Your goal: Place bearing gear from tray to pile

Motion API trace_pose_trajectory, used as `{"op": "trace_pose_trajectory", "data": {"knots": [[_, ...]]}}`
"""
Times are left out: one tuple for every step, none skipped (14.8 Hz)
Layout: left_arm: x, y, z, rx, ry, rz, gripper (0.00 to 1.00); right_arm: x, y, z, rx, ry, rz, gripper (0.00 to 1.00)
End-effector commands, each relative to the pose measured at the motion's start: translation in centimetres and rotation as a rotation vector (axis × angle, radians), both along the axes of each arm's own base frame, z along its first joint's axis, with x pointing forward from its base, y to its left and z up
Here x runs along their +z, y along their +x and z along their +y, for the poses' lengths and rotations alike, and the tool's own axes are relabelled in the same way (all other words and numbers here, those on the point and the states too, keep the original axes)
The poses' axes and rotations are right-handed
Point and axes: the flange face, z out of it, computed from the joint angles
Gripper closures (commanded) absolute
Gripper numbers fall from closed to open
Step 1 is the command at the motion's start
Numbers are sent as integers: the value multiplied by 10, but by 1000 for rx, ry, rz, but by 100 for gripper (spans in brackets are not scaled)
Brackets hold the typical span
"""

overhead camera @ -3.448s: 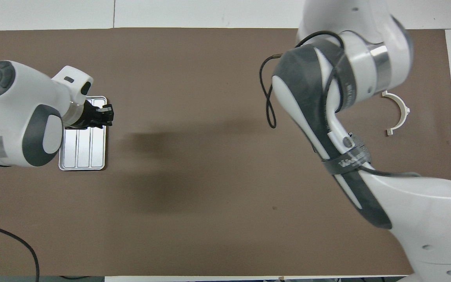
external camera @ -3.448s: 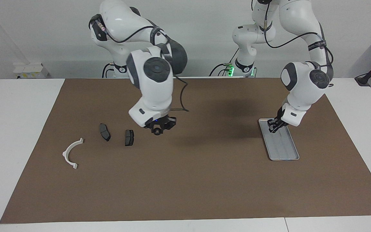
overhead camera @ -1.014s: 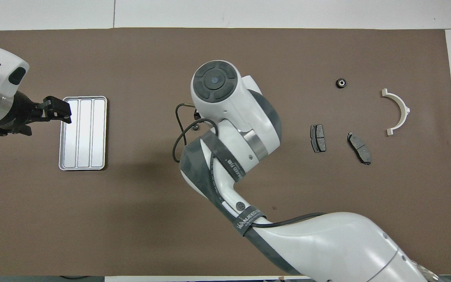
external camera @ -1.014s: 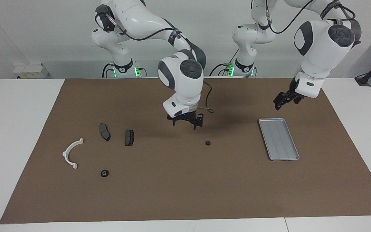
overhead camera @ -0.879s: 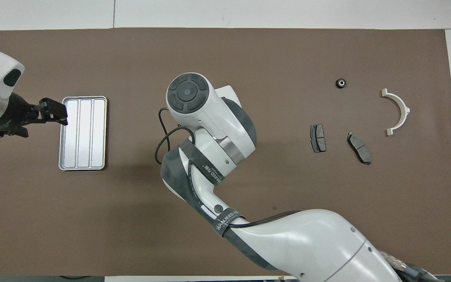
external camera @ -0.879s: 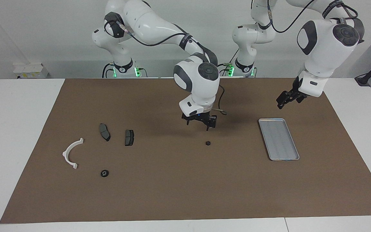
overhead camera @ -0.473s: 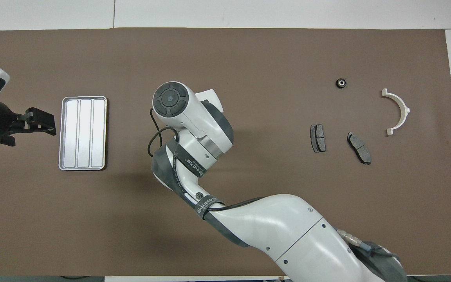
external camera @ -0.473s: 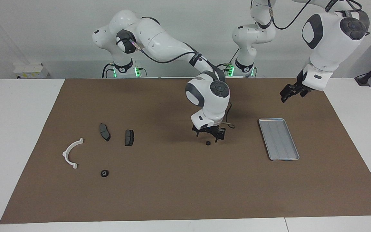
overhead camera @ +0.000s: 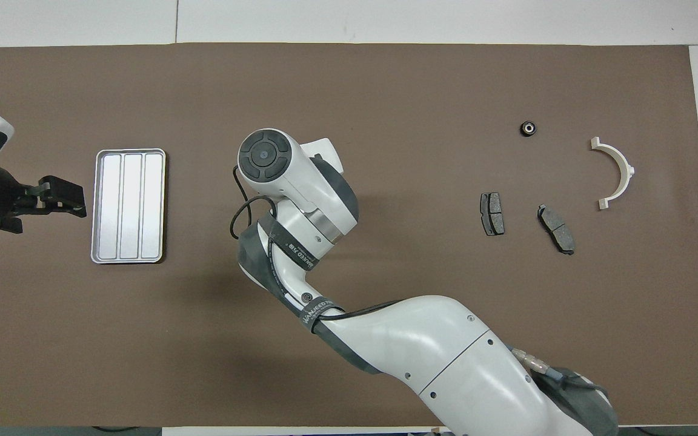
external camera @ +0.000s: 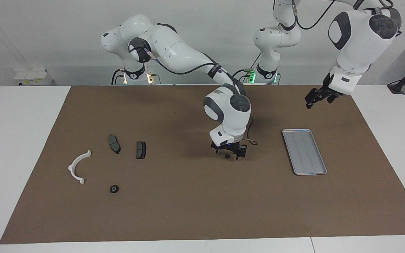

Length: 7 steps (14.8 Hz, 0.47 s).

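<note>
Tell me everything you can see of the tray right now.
The tray is a flat rectangular silver-grey metal piece with rounded corners, a raised rim and lengthwise ridges. It lies flat on the brown mat toward the left arm's end of the table. It looks empty, and nothing touches it.

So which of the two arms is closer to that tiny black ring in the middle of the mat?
Right. The right gripper is down around the small black ring; the left gripper hangs up by the tray's end.
</note>
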Motion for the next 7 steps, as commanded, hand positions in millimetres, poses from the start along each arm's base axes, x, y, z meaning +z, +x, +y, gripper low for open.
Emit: {"op": "trace_pose_trajectory", "data": {"knots": [[0,-6,3,-8,-16,-21,0,-2,3,3,-5,-3,-21,3],[0,-5,3,-10,-16,-22,0,-2,3,3,-5,-3,-21,6],[0,-6,3,-11,-16,-21,0,-3,3,3,-4,-5,-20,9],[0,-6,2,-19,-17,-19,0,-3,3,3,-4,-5,-20,11],[0,-6,1,-20,-17,-19,0,-5,3,2,-3,-11,-22,11],[0,-6,1,-20,-17,-21,0,-6,4,0,0,-20,-25,11],[0,-4,2,-21,-15,-24,0,-6,3,0,-2,-20,-25,11]]}}
